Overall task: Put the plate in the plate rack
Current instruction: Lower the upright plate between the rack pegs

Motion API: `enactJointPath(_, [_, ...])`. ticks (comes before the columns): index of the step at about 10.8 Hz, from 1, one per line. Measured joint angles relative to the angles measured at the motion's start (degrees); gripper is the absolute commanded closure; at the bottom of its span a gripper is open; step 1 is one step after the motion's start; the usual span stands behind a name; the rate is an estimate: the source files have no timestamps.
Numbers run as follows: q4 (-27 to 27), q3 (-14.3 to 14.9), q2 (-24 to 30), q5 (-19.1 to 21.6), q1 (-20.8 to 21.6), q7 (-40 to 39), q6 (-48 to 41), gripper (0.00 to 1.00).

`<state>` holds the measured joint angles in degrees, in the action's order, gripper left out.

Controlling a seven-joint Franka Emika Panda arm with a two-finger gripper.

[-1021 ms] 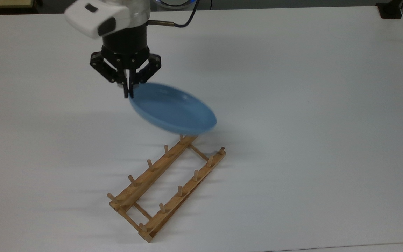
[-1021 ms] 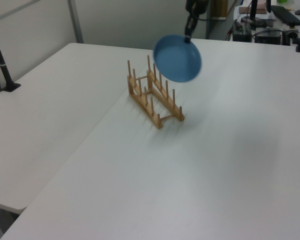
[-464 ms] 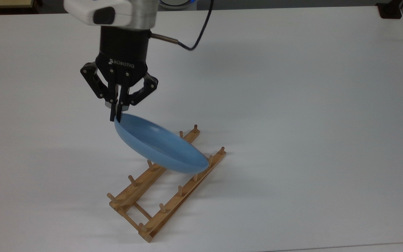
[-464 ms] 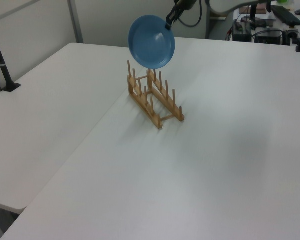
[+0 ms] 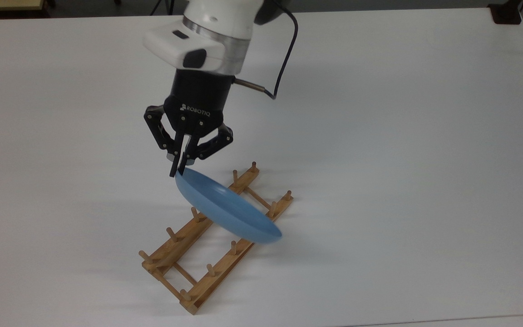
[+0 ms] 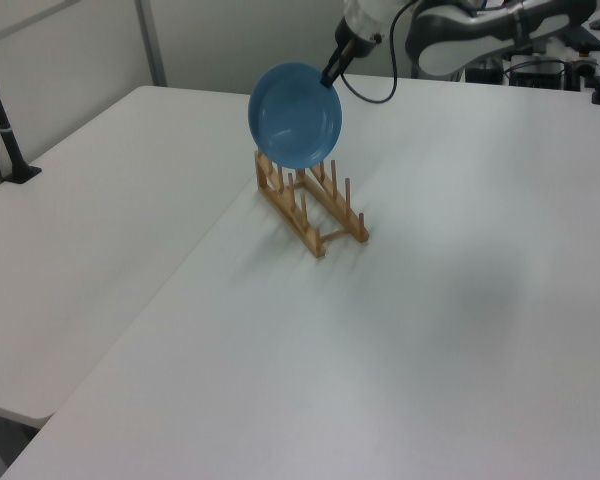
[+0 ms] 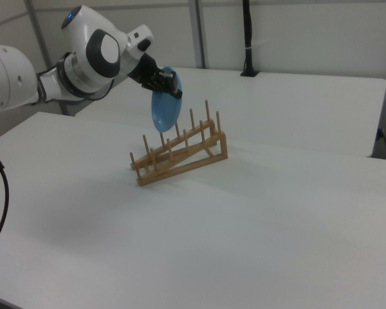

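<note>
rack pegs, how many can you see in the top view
10 show on the plate rack: five along each rail. The plate, held at its rim by the claw, crosses both rails and may hide more.

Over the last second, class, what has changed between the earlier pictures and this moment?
The tool carried the round light-blue plate from beyond the light-brown wooden peg rack to above its middle, tipping it closer to upright. Its grip on the plate's rim held throughout. The rack stayed put on the white table.
</note>
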<state>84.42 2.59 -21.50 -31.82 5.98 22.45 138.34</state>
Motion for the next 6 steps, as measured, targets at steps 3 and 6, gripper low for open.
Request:
enactJointPath(3, [0.1,0.0,-0.9,-2.5,0.1,2.7,0.1,1.00])
enactJointPath(6, [0.0,0.1,-0.9,-2.5,0.1,2.8,0.1,1.00])
